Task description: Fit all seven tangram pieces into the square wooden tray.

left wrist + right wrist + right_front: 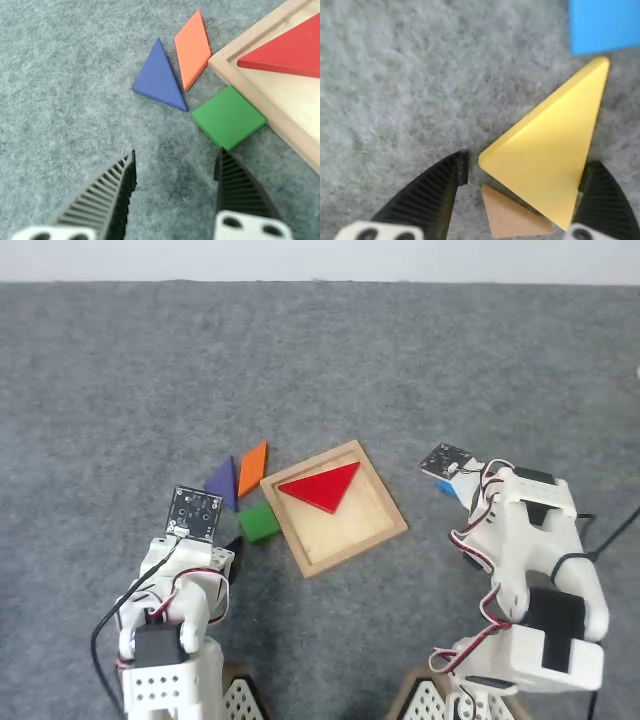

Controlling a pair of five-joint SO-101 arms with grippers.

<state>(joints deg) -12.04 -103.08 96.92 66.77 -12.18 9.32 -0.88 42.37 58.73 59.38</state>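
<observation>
Square wooden tray [287,531]: sits turned like a diamond on the grey felt mat [120,390], between the two arms and a little beyond them
Red triangle [322,486]: the large one, lying inside the tray against its far corner; the rest of the tray floor is bare wood
Green square [229,116]: flat on the mat, one edge touching the outside of the tray's rim, just ahead of the left gripper's fingertip on the tray side
Blue-violet triangle [159,80]: on the mat beyond the green square, one corner almost meeting the square's corner
Orange parallelogram [192,49]: beside the blue-violet triangle, its end close to the tray's outer corner
Left gripper [176,152]: jaws part open and holding nothing, low over bare mat; the three loose pieces lie just past its tips
Right gripper [526,167]: jaws apart, straddling the yellow triangle on the tray's right side; a sliver of mat shows between one finger and the triangle's corner, while the other finger sits at its opposite edge
Yellow triangle [555,160]: between the right fingers, lying on the mat beside a tan piece
Tan piece [512,217]: mostly in view, a small triangle
Light blue piece [605,25]: on the mat just beyond the yellow triangle's tip
</observation>
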